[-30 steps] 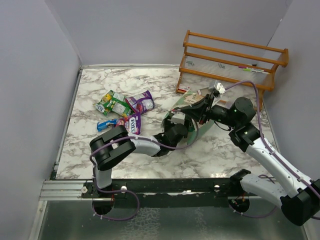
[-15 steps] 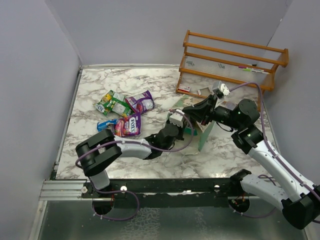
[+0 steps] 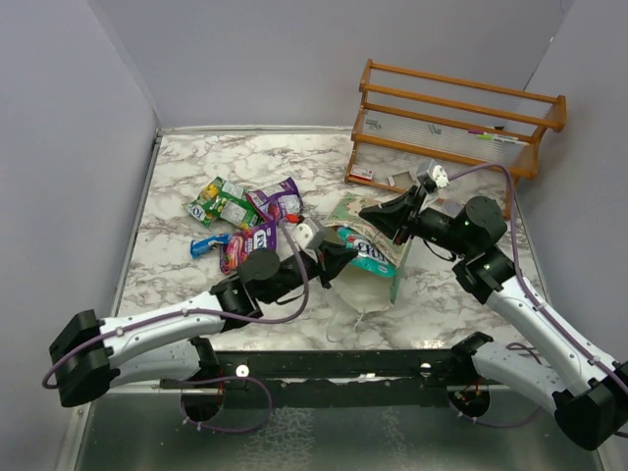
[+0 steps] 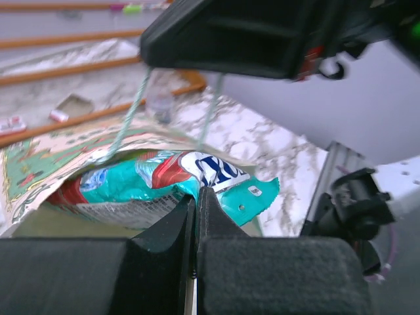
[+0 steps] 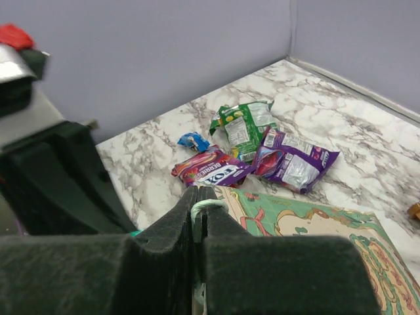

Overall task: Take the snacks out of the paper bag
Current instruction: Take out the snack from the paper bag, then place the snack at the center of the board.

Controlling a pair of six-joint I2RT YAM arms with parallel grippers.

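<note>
The wooden rack (image 3: 456, 118) stands behind the paper bag (image 5: 308, 226), which lies on the table (image 3: 177, 167). One teal snack (image 4: 131, 184) sits in the bag's mouth, grasped by the clenched left hand (image 4: 197, 192). The right hand (image 5: 199, 194) pinches one cord handle (image 5: 209, 205). About five loose snacks (image 3: 235, 208) lie to the left.

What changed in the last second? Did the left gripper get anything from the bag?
The left gripper shut on a teal packet and drew upward, pulling it partly out of the bag. The right gripper kept its hold on the bag's cord handle. The snack pile and rack stayed put.
</note>
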